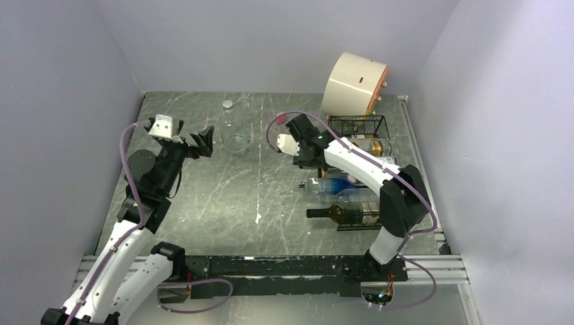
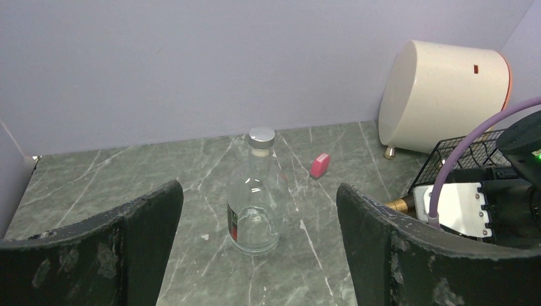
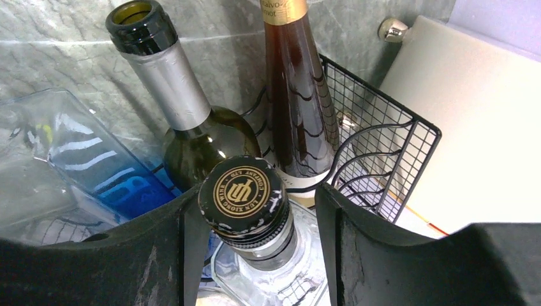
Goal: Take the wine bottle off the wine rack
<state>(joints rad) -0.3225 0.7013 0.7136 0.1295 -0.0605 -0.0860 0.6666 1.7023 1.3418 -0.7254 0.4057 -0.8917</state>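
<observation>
The black wire wine rack [image 1: 359, 126] stands at the right and also shows in the right wrist view [image 3: 390, 148]. Bottles lie in it: a dark green wine bottle [image 1: 336, 213] [image 3: 191, 137], an amber bottle [image 1: 376, 145] [image 3: 296, 108] and a clear blue-labelled bottle [image 1: 332, 184] [image 3: 96, 169]. My right gripper [image 1: 311, 149] [image 3: 255, 197] is open. Its jaws straddle the neck of a clear bottle with a black, gold-printed cap [image 3: 241, 191]; the left finger touches the cap and the right finger stands off. My left gripper [image 1: 203, 142] [image 2: 256, 188] is open and empty.
An upright empty clear bottle with a silver cap [image 1: 235, 128] [image 2: 254, 191] stands in front of the left gripper. A small pink block [image 2: 319, 165] lies behind it. A cream drum [image 1: 355, 84] [image 2: 440, 95] stands at the back right against the rack. Walls enclose the table.
</observation>
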